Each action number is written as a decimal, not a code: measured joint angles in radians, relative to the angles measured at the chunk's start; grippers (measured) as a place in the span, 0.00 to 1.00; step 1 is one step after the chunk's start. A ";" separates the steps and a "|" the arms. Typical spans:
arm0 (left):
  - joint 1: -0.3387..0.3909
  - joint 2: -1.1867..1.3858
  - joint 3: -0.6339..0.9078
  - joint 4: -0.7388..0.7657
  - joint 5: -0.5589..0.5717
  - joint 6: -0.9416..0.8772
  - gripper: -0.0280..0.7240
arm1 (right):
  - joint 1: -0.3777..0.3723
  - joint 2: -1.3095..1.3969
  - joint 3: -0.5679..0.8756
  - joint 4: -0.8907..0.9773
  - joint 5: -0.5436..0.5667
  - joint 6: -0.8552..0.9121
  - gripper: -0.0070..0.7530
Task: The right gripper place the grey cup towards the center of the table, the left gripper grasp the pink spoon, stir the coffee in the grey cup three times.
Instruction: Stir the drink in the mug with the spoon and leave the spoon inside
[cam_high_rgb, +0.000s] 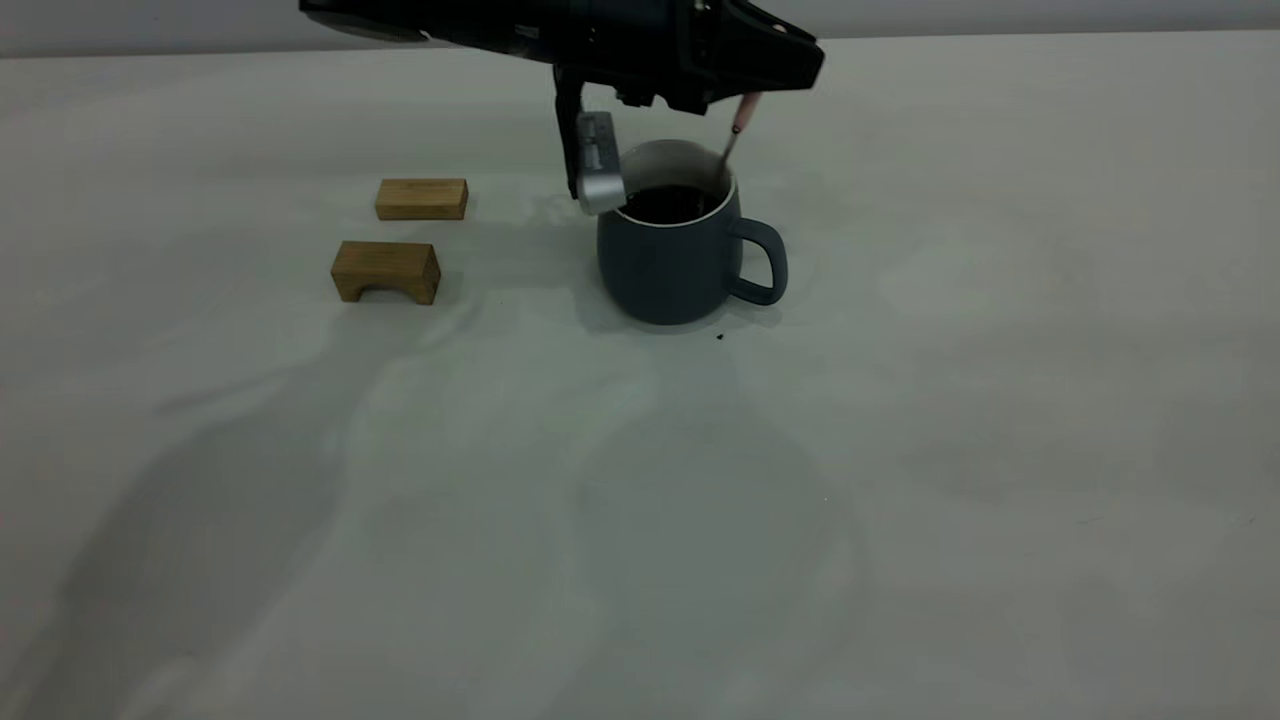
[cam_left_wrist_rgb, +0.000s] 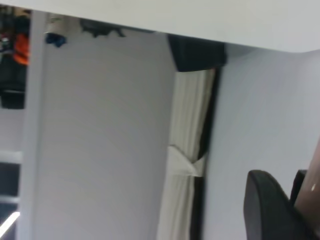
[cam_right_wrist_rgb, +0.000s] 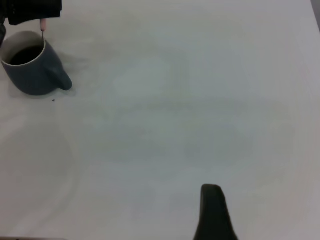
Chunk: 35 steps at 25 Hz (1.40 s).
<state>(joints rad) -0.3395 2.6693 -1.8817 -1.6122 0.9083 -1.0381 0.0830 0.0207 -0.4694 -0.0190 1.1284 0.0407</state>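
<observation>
The grey cup (cam_high_rgb: 670, 265) stands upright near the middle of the table (cam_high_rgb: 900, 450), its handle toward the right. Dark coffee (cam_high_rgb: 670, 203) fills it. Just above its far rim, my left gripper (cam_high_rgb: 748, 98) is shut on the pale handle of the pink spoon (cam_high_rgb: 737, 125), which slants down so that its metal neck dips into the coffee. The right wrist view shows the cup (cam_right_wrist_rgb: 32, 75) far off, with the spoon (cam_right_wrist_rgb: 43, 25) standing in it. My right gripper (cam_right_wrist_rgb: 260, 220) is open, far from the cup and holding nothing; only one finger (cam_right_wrist_rgb: 213, 212) of it shows.
Two small wooden blocks (cam_high_rgb: 421, 199) (cam_high_rgb: 386, 271) lie left of the cup. A tiny dark speck (cam_high_rgb: 719, 336) sits just in front of it. The left arm's silver camera module (cam_high_rgb: 598, 165) hangs beside the cup's left rim. Bare table stretches to the front and right.
</observation>
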 joint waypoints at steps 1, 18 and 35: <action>0.000 0.001 0.000 0.009 0.023 -0.003 0.23 | 0.000 0.000 0.000 0.000 0.000 0.000 0.76; 0.092 0.003 -0.001 0.132 0.026 -0.121 0.23 | 0.000 -0.001 0.000 -0.001 0.000 0.000 0.76; 0.043 0.003 -0.001 0.247 0.131 -0.079 0.23 | 0.000 -0.001 0.000 -0.001 0.000 0.000 0.76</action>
<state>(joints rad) -0.2961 2.6722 -1.8824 -1.3654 1.0391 -1.1170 0.0830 0.0200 -0.4694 -0.0200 1.1284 0.0407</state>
